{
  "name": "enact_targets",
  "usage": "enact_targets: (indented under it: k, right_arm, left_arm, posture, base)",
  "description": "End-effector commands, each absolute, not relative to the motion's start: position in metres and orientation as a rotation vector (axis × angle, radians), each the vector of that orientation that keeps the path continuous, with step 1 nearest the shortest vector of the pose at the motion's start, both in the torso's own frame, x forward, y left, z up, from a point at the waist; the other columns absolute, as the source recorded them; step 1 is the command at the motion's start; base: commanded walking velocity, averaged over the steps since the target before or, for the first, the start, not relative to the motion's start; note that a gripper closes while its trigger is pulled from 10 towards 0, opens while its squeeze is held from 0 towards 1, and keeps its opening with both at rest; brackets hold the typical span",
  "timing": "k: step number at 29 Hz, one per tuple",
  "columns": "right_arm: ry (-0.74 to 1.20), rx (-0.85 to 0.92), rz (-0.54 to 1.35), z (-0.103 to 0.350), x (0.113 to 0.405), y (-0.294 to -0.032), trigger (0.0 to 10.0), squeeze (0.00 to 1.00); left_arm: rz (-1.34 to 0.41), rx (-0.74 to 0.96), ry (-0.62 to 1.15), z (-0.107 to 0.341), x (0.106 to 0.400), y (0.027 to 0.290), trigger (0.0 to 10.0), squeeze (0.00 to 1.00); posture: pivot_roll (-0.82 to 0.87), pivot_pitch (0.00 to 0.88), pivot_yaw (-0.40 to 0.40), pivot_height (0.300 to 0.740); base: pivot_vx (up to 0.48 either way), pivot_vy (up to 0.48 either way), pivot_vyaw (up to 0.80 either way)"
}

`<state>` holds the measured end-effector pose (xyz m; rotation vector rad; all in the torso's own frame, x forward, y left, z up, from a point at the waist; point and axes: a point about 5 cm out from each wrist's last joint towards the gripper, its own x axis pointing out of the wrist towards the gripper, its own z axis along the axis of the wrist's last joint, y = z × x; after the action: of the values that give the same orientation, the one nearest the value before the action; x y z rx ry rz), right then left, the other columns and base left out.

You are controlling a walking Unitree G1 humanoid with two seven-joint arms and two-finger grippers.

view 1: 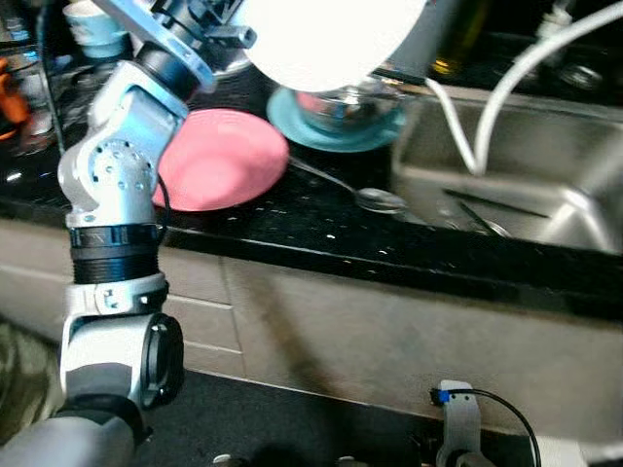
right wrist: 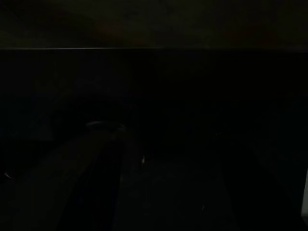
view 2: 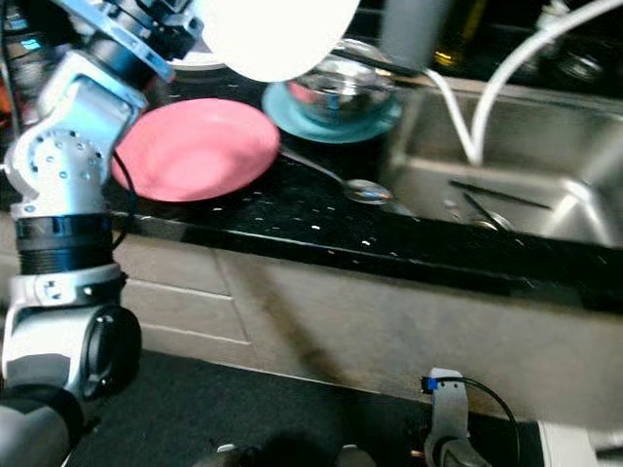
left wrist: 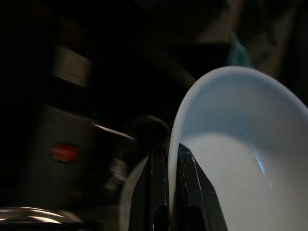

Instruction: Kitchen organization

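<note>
A black speckled countertop [view 1: 321,229] runs across the kitchen, with a stainless steel sink [view 1: 545,165] sunk into it at the right. Beige cabinet fronts [view 1: 321,331] stand below. The floor [view 1: 292,423] underneath is dark.

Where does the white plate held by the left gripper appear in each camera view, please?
Left eye view: white plate at top centre, above the teal plate.
Right eye view: top, left of centre, above that teal plate.
Left wrist view: at the right, its rim clamped in the left gripper.
Right wrist view: too dark to tell.
</note>
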<state>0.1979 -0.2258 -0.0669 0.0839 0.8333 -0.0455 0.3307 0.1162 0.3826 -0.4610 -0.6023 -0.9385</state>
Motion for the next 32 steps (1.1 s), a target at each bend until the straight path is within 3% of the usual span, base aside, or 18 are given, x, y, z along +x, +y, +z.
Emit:
enact_targets:
  k: [1,11,16,32]
  right_arm:
    - [0.869,0.097,-0.064,-0.072,0.189,-0.227,10.0,0.00]
    - [0.875,0.091,-0.066,-0.072,0.190,-0.227,10.0,0.00]
    - [0.876,0.084,-0.070,-0.072,0.190,-0.227,10.0,0.00]
    - [0.875,0.090,-0.077,-0.072,0.191,-0.226,10.0,0.00]
  left_arm:
    - [-0.980,-0.446,-0.593,0.379,0.325,0.106,10.0,0.00]
    - [-0.805,-0.361,-0.563,0.363,0.333,0.111,10.0,0.00]
    - [-0.695,-0.211,-0.508,0.346,0.340,0.109,10.0,0.00]
    - [-0.551,-0.093,-0.528,0.344,0.345,0.113,10.0,0.00]
  posture:
    - [0.03,0.153,0.002,0.740]
    - [0.03,0.143,0.003,0.740]
    - [0.03,0.141,0.005,0.740]
    - [0.03,0.128,0.011,0.740]
  base:
    - [0.000,0.000,-0.80]
    - [0.000,0.000,-0.80]
    - [0.000,0.000,-0.80]
    - [0.000,0.000,-0.80]
